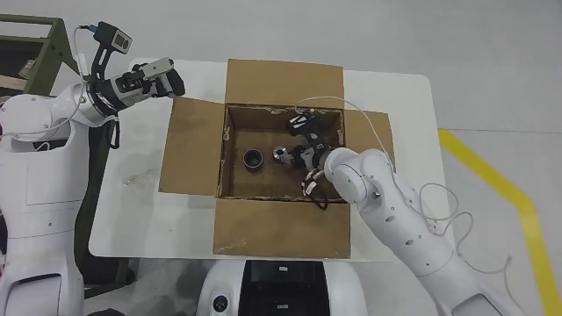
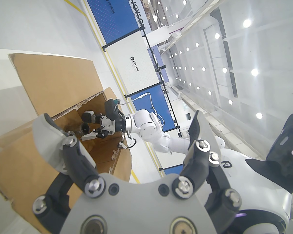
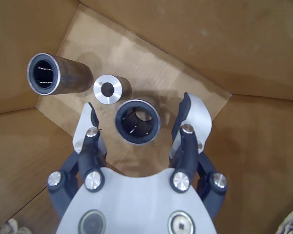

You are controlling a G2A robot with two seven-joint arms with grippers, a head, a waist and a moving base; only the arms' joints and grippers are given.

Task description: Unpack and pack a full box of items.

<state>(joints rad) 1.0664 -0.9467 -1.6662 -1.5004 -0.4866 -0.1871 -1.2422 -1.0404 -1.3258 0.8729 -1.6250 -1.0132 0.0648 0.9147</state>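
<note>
An open cardboard box (image 1: 281,81) sits mid-table with its flaps spread. On its floor stand a tall dark steel sleeve (image 3: 42,74), a small aluminium cylinder (image 3: 108,89) with a centre hole, and a short dark sleeve (image 3: 137,124). My right gripper (image 3: 136,102) is down inside the box, open, its fingers on either side of the short sleeve without touching it. From above, the tall sleeve (image 1: 253,158) and the right gripper (image 1: 297,151) are both visible. My left gripper (image 2: 119,118) hangs open and empty above the table off the box's left flap (image 1: 191,145), facing the box.
The white table (image 1: 140,211) has bare room left of the box. A green frame (image 1: 39,44) stands beyond the table's left end. The right arm's white cable (image 1: 378,132) loops over the box's right flap. The box walls (image 3: 210,25) close in around the right gripper.
</note>
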